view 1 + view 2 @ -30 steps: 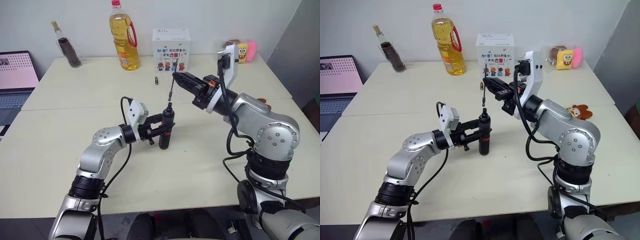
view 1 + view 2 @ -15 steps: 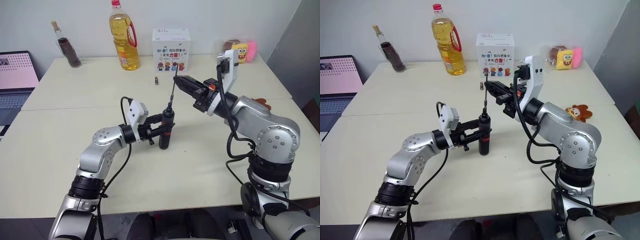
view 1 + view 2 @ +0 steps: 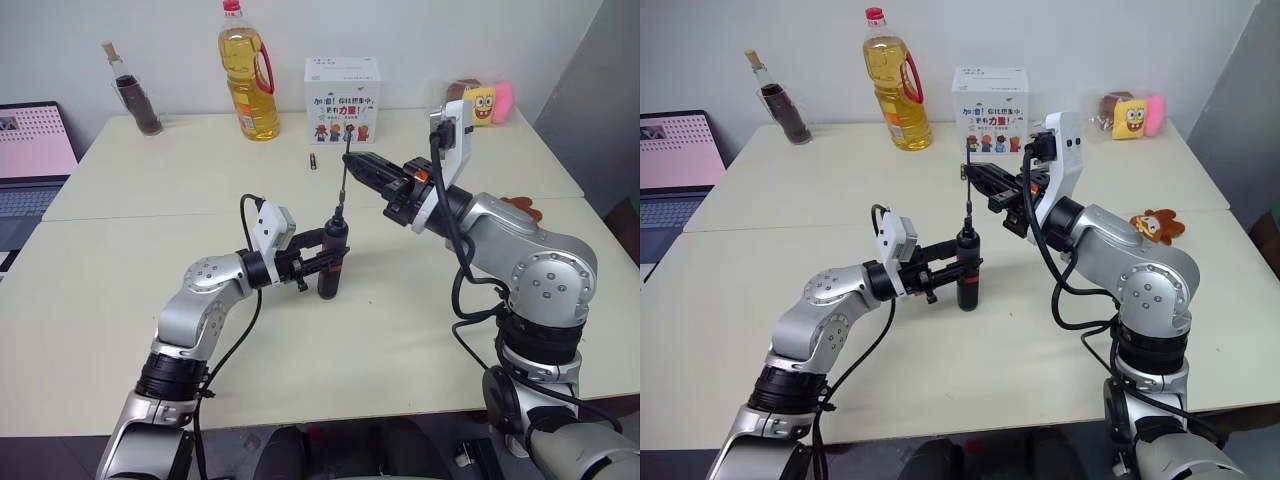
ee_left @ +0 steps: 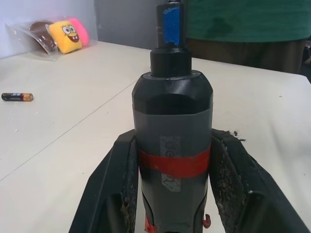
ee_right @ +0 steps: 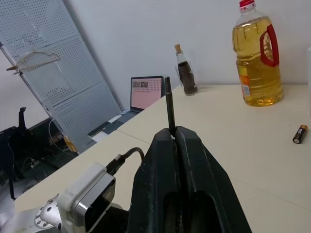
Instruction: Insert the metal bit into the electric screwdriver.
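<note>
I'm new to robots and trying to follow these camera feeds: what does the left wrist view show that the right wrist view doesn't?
Left wrist view: the left gripper clamped on the electric screwdriver at its red band, and plush toys.
Right wrist view: the right gripper shut on the metal bit, an oil bottle, a corked bottle and a laptop.
Both: the table and a battery.

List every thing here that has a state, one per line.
electric screwdriver: upright above the table, clamped by the left gripper.
metal bit: pinched in the right gripper, lower end at the screwdriver's tip.
oil bottle: upright, capped.
battery: lying flat.
laptop: open, screen lit.
</note>
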Robot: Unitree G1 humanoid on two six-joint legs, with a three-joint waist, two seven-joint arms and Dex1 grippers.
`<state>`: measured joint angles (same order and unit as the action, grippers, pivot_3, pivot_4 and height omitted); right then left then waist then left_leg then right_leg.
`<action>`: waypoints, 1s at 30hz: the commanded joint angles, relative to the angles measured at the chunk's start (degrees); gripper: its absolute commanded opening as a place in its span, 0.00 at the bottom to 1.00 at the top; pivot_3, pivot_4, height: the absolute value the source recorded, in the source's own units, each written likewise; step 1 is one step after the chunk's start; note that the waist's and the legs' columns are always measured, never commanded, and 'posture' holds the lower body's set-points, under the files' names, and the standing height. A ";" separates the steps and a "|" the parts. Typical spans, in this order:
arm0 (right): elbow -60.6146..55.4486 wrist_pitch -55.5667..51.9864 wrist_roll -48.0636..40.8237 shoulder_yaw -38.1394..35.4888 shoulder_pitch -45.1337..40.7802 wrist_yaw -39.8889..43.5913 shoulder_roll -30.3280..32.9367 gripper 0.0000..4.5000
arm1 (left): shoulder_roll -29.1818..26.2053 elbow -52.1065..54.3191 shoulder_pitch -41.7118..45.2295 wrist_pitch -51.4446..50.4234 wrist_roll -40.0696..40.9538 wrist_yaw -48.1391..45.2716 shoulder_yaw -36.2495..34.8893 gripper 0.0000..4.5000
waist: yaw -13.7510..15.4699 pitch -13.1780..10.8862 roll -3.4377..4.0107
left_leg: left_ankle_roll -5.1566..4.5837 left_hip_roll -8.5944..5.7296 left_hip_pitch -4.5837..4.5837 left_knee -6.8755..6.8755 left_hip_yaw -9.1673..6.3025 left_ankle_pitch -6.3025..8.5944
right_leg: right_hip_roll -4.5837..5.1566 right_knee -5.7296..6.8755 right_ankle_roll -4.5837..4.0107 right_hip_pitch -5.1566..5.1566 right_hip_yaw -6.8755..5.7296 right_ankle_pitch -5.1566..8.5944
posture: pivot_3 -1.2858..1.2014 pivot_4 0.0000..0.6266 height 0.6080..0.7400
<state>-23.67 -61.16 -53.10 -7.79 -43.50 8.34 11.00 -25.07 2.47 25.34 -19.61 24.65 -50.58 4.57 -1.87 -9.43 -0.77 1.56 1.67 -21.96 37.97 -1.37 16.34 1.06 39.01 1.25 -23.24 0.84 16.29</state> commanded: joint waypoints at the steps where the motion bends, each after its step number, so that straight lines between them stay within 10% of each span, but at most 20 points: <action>1: -1.86 2.01 -0.79 0.18 -0.03 1.78 0.81 0.01 | -1.23 -0.25 -1.34 -0.95 -1.56 0.76 -0.35 0.37 | 0.00 0.00 0.00 | 0.00 -0.01 0.00 0.00 0.00 0.00 | 0.00 0.00 0.00 0.00 0.00 0.00 | 0.52 0.24 1.00; 30: -1.88 4.65 -0.26 2.46 0.44 4.01 2.20 0.01 | -1.49 2.10 -2.79 -2.28 -0.29 0.16 -0.58 0.37 | 0.01 0.00 0.00 | 0.00 0.00 -0.01 -0.03 0.00 0.00 | 0.00 -0.04 0.01 0.00 0.00 0.00 | 0.52 0.24 1.00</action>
<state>-23.67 -57.74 -52.81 -5.36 -42.35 12.33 13.27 -25.53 4.76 23.80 -20.66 25.11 -50.59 3.96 -1.86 -9.44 -0.78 1.56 1.67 -21.97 37.94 -1.37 16.34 1.06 38.97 1.25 -23.24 0.84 16.30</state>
